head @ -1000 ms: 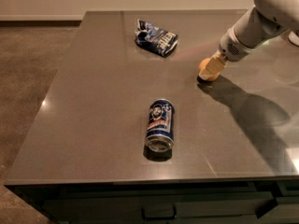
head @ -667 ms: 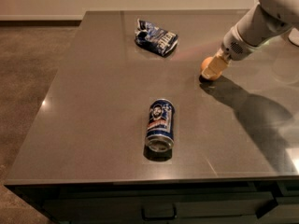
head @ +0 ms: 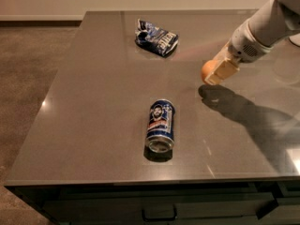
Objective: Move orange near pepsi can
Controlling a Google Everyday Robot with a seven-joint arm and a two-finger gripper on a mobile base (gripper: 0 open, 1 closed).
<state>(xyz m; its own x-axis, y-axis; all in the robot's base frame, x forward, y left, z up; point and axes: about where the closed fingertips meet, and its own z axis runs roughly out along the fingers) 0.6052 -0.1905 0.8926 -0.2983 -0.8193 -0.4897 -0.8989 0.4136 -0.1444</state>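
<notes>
While my claw [head: 217, 72], clamped on the orange [head: 206, 70], hangs above the desk [head: 93, 125] well apart from the pepsi can [head: 161, 124], the carry is in hand, next calling, I judge, for travel toward that can.

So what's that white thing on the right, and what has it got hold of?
That is a robot's arm, reaching in from the right. At its tip is the gripper, a two-fingered clamp, shut on a small orange and holding it just above the grey table. One camera took this, looking down across the table from its near edge. Also on the table: a dark blue pepsi can lying on its side near the front, and a crumpled blue snack bag at the back.
</notes>
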